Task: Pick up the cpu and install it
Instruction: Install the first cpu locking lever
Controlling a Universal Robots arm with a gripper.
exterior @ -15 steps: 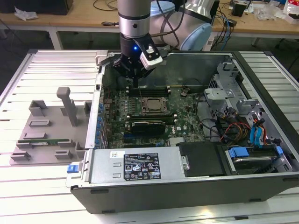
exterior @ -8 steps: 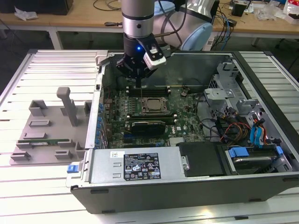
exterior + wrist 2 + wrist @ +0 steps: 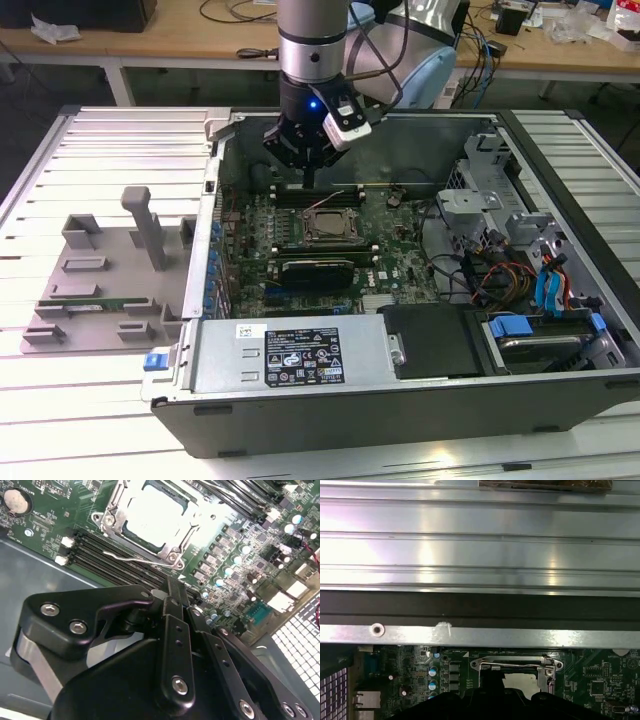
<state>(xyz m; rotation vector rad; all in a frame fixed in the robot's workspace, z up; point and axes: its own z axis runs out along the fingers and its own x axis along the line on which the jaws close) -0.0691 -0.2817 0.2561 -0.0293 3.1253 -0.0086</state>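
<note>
open case [image 3: 560, 400], cpu [image 3: 155, 517] apparently socketed

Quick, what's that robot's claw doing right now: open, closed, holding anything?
End effector: closed, fingers together, holding nothing visible, hovering above the motherboard.

A lab: cluttered workbenches [image 3: 180, 40], cables [image 3: 240, 12], opened computer case [image 3: 400, 290]

A slatted metal bench [image 3: 90, 140] gleams under bright light; a cluttered wooden desk [image 3: 180, 42] lines the far side.
</note>
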